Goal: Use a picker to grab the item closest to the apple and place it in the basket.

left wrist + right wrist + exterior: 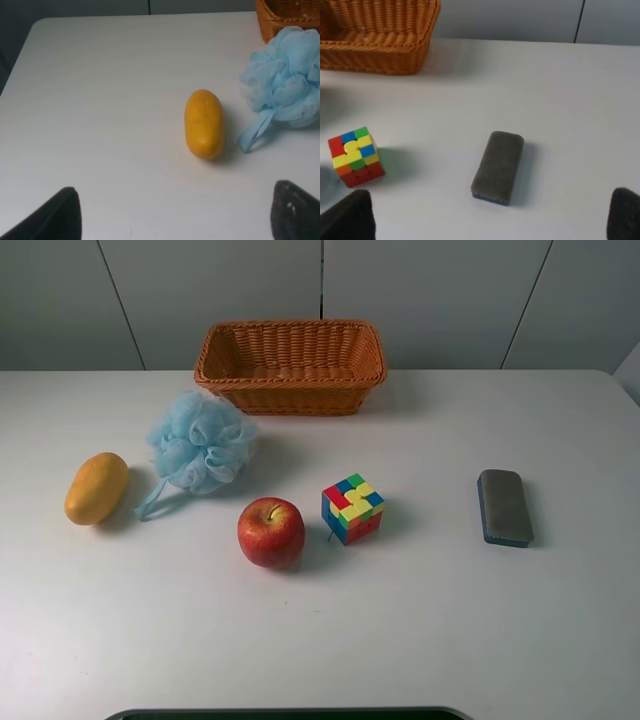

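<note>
With both my right gripper (pixel 485 218) and left gripper (pixel 175 216) spread wide and empty, I'd square the right one's jaws to flat faces of the puzzle cube (pixel 352 508), mid-frame just right of the apple (pixel 270 532), below the basket (pixel 290 392).

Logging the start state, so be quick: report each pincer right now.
Left pincer: open, holding nothing.
Right pincer: open, holding nothing.

The apple (pixel 270 532) is red, the cube (pixel 352 508) has red, blue, yellow and green squares, the puff (pixel 200 442) is light blue, the mango (pixel 96 488) yellow, the eraser (pixel 504 506) grey, the woven basket (pixel 290 392) orange-brown.
</note>
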{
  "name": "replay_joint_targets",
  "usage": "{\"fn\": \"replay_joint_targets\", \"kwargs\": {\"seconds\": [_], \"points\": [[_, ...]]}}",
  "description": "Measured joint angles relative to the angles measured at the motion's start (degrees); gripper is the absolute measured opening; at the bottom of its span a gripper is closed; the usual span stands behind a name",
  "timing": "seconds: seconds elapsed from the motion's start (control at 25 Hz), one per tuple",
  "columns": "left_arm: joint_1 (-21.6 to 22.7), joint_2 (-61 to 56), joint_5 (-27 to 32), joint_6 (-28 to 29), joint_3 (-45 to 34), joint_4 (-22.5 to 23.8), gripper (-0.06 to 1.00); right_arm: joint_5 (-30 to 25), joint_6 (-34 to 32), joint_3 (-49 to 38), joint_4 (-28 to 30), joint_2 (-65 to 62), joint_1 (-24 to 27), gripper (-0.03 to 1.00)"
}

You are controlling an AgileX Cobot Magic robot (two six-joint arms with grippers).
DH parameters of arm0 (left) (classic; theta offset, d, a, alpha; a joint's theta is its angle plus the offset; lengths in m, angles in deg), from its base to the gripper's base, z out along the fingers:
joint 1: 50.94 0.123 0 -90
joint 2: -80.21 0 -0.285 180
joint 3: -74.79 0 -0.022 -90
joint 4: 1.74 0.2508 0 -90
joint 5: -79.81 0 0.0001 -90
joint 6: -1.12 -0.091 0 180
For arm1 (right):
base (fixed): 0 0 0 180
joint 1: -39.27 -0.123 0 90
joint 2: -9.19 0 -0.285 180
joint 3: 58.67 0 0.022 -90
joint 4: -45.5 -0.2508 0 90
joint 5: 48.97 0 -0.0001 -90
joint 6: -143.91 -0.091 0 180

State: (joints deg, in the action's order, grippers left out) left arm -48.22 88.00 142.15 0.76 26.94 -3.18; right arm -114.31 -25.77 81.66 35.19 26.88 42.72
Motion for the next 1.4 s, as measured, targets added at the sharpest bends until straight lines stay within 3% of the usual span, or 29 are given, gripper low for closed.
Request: {"fn": "replay_joint_targets", "kwargs": {"seconds": [0.2,0.36,0.84,1.08,1.4], "points": [[0.0,0.0,0.0,0.0,0.0,0.0,0.73,0.6,5.3,6.0,-5.4,14.3,-0.6,0.7],[0.0,0.0,0.0,0.4,0.0,0.0,0.73,1.7,6.8,9.3,-6.7,24.1,-5.8,0.7],[0.0,0.0,0.0,0.0,0.0,0.0,0.73,7.8,7.0,15.9,0.4,53.2,-29.5,0.7],[0.0,0.0,0.0,0.0,0.0,0.0,0.73,10.3,6.7,19.6,0.7,65.0,-35.1,0.7],[0.0,0.0,0.0,0.0,0.0,0.0,0.73,10.9,4.7,25.6,2.2,77.9,-38.8,0.7]]}}
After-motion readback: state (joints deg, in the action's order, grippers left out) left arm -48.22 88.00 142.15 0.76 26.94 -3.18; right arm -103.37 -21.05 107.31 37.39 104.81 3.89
